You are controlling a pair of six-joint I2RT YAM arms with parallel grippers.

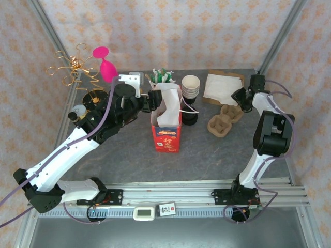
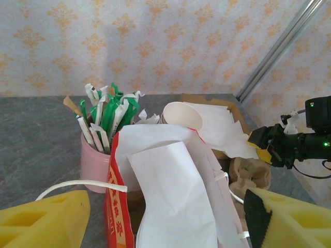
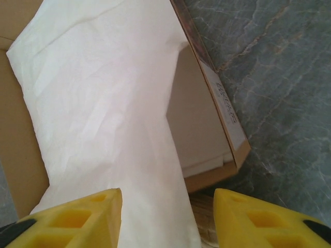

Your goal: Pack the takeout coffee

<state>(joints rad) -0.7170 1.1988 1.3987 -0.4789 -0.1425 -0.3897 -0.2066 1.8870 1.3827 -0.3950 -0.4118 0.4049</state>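
The coffee cup (image 1: 190, 119) stands upright on the table (image 1: 217, 155), just right of the paper bag (image 1: 166, 135). The left end effector (image 2: 166, 204), fingers wide apart, is nearer, but the bag lies between them. The right end effector (image 3: 168, 201), fingers apart over napkins (image 3: 103, 103), looks to have the clearer path.

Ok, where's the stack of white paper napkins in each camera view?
Top external: stack of white paper napkins, back right.
Left wrist: napkins right of centre, behind the red-and-white paper bag.
Right wrist: napkins across left and centre.
Shared landmark: brown cardboard tray under them.
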